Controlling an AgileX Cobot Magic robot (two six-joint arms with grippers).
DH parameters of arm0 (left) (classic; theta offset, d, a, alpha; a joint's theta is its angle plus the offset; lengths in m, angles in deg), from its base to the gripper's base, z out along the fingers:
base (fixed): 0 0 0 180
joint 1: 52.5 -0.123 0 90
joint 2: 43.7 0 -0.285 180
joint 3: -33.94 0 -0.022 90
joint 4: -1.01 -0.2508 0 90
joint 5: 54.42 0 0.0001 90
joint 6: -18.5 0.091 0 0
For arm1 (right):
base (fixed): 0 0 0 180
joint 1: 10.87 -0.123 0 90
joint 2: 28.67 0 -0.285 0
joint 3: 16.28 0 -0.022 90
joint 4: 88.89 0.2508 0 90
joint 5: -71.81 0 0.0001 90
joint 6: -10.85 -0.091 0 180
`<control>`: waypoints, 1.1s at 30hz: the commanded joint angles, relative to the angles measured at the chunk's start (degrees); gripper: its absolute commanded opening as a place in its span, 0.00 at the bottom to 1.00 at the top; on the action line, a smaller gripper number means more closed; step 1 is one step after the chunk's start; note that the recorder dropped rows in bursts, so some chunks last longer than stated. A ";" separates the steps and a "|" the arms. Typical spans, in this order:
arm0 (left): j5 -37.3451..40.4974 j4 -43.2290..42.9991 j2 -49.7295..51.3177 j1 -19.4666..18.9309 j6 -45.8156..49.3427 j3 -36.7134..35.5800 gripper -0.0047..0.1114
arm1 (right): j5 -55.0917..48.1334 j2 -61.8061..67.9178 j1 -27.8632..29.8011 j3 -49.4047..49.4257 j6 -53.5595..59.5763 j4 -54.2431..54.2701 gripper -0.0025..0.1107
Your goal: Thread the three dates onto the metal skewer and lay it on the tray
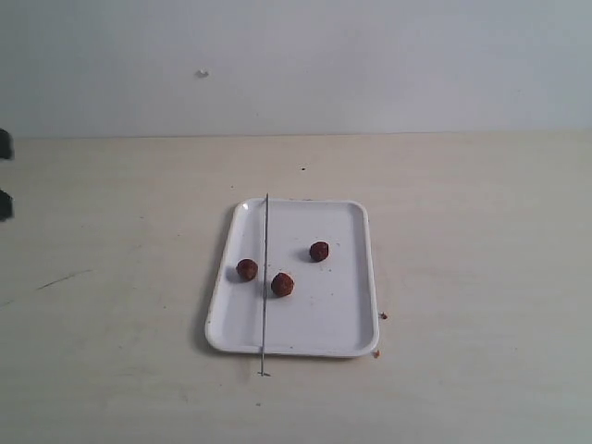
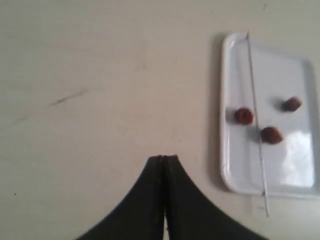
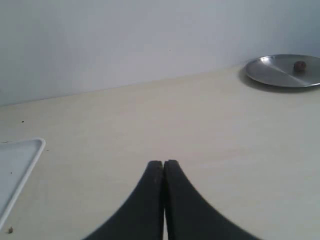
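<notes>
My left claw (image 2: 164, 159) and right claw (image 3: 163, 164) are pressed together, empty. The skewer (image 1: 265, 277) lies along the tray (image 1: 347, 324), three dates (image 1: 282, 284) loose beside it. Plan: spread one claw, pinch the overhanging end squarely.

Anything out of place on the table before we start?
Minor things. The skewer lies lengthwise across the tray, its near end overhanging the rim. Reddish crumbs sit on the table beside the tray's lower-right corner in the exterior view. The right wrist view shows a dark lump on a separate metal plate.
</notes>
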 commanded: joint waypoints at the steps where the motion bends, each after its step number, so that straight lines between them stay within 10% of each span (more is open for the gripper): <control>1: 1.57 -8.76 11.92 9.07 -7.48 4.08 0.04 | 0.71 -0.34 0.40 0.22 -0.04 -0.25 0.02; 9: 3.40 -20.69 30.85 29.79 -28.66 14.48 0.04 | 0.71 -0.34 0.40 0.22 -0.04 -0.25 0.02; 14: 6.19 -21.25 37.76 36.17 -31.58 22.34 0.04 | 0.71 -0.34 0.40 0.22 -0.04 -0.25 0.02; 23: 9.11 -20.95 45.45 38.27 -33.09 30.03 0.33 | 0.71 -0.34 0.40 0.22 -0.04 -0.25 0.02; 33: 4.14 -20.78 48.66 38.27 -33.09 30.03 0.36 | 0.71 -0.34 0.40 0.22 -0.04 -0.25 0.02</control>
